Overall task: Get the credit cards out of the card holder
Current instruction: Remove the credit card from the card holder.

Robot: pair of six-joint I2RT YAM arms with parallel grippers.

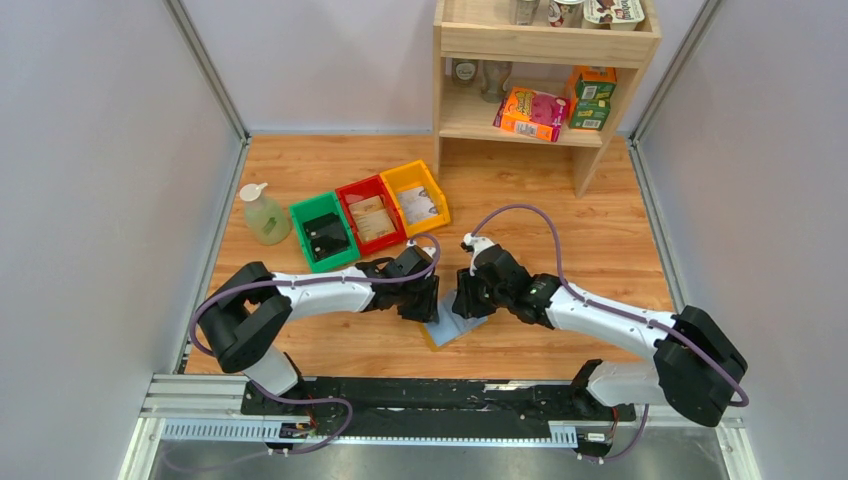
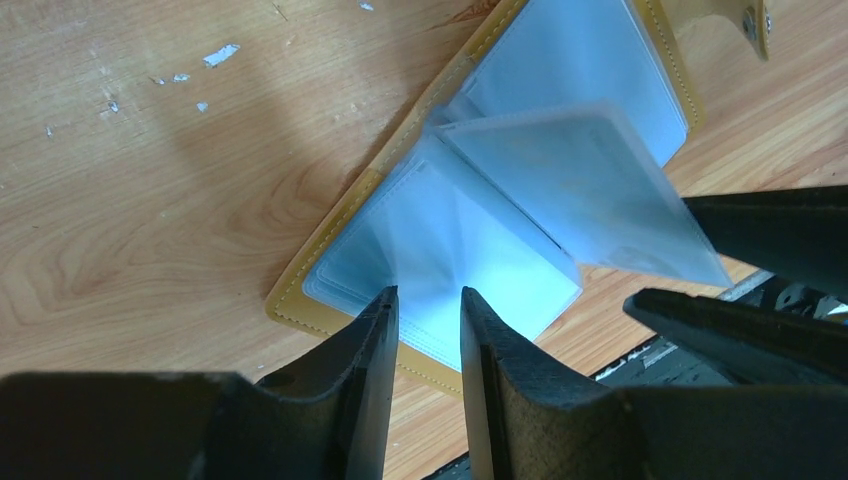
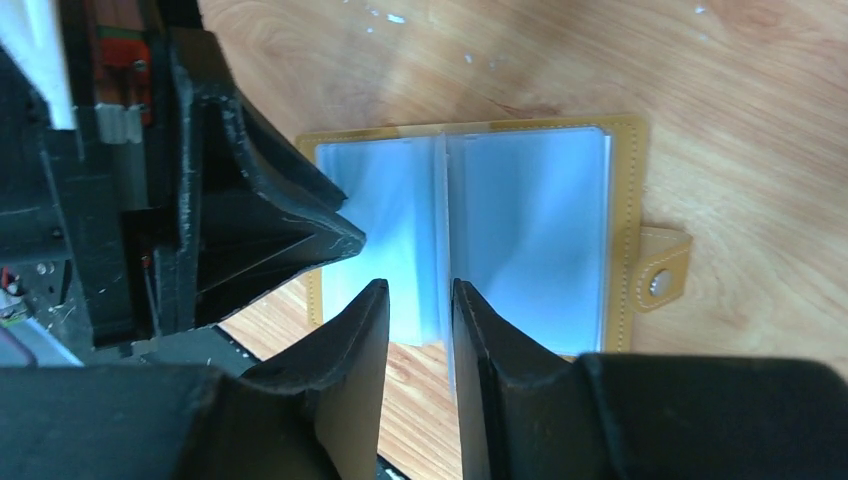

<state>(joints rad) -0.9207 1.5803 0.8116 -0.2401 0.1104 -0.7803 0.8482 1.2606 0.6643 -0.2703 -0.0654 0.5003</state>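
You're at the open card holder [image 3: 625, 200].
Your left gripper [image 2: 428, 300] jaws sit slightly parted over its pockets [image 2: 440, 250]; right gripper [image 3: 418, 290] jaws straddle a raised leaf [image 2: 580, 190], grip unclear.

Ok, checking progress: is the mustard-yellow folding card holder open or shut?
Open. The mustard-yellow card holder lies spread on the wooden table, pale blue plastic sleeves showing, one sleeve lifted; its snap tab is unfastened.

Arms [image 1: 320, 290] white, joints [image 1: 250, 325] black (purple cables [image 1: 520, 207]).
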